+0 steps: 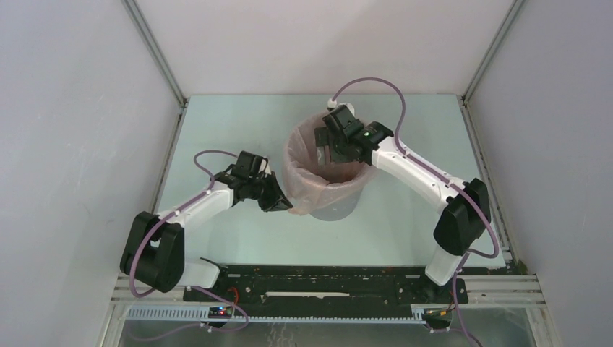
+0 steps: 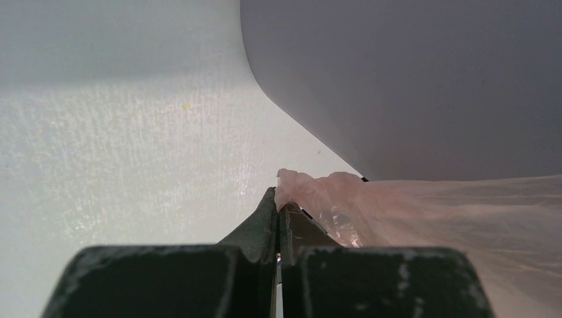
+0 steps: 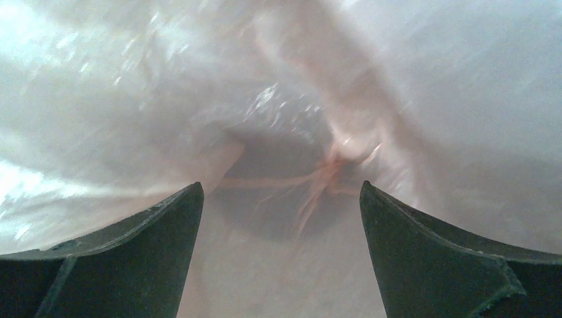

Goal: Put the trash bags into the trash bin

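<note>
Overhead, jaws were obscured; by wrist views, left gripper (image 2: 277,199) was shown clamped on trash bag (image 2: 411,212), right gripper (image 3: 281,192) spread apart.

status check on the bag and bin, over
Left gripper shut on trash bag rim, outside trash bin. Right gripper open, inside the lined bin. Nothing blocking seen.

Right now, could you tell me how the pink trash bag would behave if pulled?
Probably floppy: the pink trash bag bunches where the left gripper pinches it. Likely light: thin, translucent film. Tugging sideways might tip the grey bin.
</note>
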`<act>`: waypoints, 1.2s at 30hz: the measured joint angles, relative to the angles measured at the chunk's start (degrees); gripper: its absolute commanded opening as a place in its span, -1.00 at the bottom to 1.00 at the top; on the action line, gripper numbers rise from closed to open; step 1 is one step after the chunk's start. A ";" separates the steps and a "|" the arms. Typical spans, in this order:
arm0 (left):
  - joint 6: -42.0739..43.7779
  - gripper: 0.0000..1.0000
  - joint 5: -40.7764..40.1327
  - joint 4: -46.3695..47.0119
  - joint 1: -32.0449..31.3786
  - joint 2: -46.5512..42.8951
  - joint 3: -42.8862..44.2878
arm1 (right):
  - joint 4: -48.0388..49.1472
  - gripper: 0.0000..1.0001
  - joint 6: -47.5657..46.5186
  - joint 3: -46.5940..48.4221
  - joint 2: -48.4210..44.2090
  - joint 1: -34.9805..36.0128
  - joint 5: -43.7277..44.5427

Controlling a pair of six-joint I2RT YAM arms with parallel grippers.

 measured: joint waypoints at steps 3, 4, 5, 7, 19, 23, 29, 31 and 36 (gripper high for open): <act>0.04 -1.00 -0.20 -0.20 -0.20 0.00 0.04 | 4.24 0.88 -1.64 -1.16 0.83 -1.64 1.57; 0.09 -1.00 -0.26 -0.22 -0.24 0.00 0.04 | 6.03 0.86 -1.92 -1.55 1.20 -1.84 2.45; 0.28 -1.00 -0.35 -0.24 -0.28 0.00 0.07 | 9.16 0.83 -2.43 -2.73 1.42 -1.90 3.93; 0.44 -1.00 -0.63 -0.35 -0.33 0.02 0.09 | 15.32 0.77 -3.50 -6.43 1.51 -1.22 6.58; 2.36 -1.00 -1.77 -2.25 -0.42 2.14 1.40 | 23.23 0.62 -4.63 -6.34 5.53 1.49 6.64; 2.91 -1.00 -2.32 -3.82 -0.48 2.14 2.82 | 18.60 0.63 -3.93 -6.64 2.47 1.36 3.13; 3.96 -1.00 -2.29 -4.52 -0.50 3.06 6.80 | 14.95 0.63 -2.32 -14.14 -5.42 1.99 0.61; 4.00 -1.00 -2.29 -4.63 -0.50 3.17 7.08 | 14.53 0.63 -1.68 -14.84 -5.33 2.21 0.09; 4.00 -1.00 -2.29 -5.09 -0.50 3.65 7.13 | 15.37 0.63 -0.35 -15.04 -0.44 2.23 -1.68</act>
